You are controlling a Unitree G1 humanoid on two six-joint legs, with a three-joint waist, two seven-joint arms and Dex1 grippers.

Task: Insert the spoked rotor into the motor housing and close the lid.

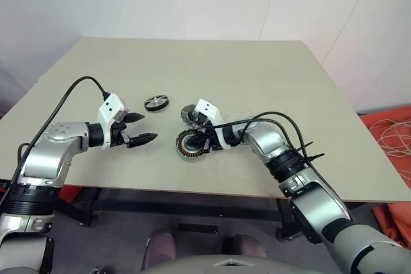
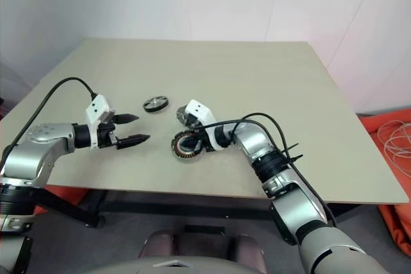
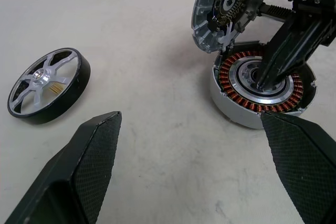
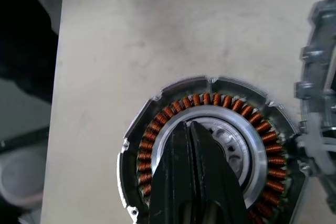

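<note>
On a beige table [image 1: 270,94], the motor housing [image 1: 191,145] sits near centre; the right gripper [image 4: 190,129], fingers pressed together, rests at its hub. The lid [image 3: 223,9] stands tilted at its one o'clock, the spoked rotor [image 1: 156,102] at ten. The left gripper [image 1: 142,128] hovers spread, empty, at nine.

Soft, even overhead light on pale table [image 1: 270,94]; shadows faint, diffuse; no harsh glare; mild sheen on motor housing [image 3: 262,85] hub; left wrist view crisp at centre; left gripper [image 3: 210,169] fingers loom fairly sharp; right wrist view slightly soft, edges perhaps smeared.
</note>
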